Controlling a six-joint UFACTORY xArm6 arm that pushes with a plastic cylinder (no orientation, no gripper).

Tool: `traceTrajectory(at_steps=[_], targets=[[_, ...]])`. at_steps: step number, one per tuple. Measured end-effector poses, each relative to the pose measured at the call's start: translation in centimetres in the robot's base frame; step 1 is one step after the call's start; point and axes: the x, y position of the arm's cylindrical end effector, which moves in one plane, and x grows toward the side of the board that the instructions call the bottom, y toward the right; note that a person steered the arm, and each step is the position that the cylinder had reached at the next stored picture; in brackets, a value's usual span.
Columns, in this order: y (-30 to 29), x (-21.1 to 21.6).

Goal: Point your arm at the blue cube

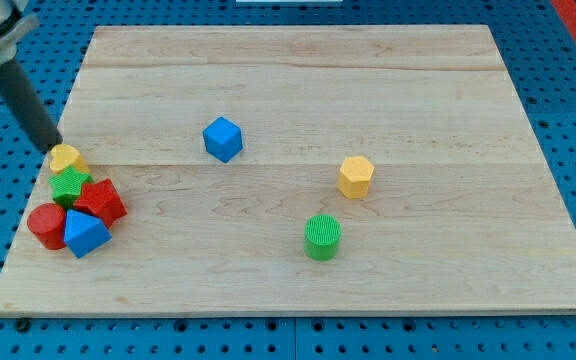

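The blue cube (pixel 223 138) sits on the wooden board (pixel 298 90), left of the middle. My tip (pixel 54 149) is at the board's left edge, far to the left of the blue cube. It touches or nearly touches the top of a small yellow block (pixel 65 158). The rod slants up to the view's top left corner.
A cluster lies at the left edge below my tip: a green block (pixel 69 184), a red block (pixel 101 200), a red cylinder (pixel 45 224) and a blue wedge-like block (pixel 85 233). A yellow hexagonal block (pixel 355 176) and a green cylinder (pixel 322 236) lie right of the middle.
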Motion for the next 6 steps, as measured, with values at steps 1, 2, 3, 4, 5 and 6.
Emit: traceTrajectory(at_steps=[1,2,3,4,5,6], targets=[[2.3,5.0],[4.8,9.2],[4.7,4.1],[6.3,-1.1],[14.8,-2.8],[20.5,-2.9]])
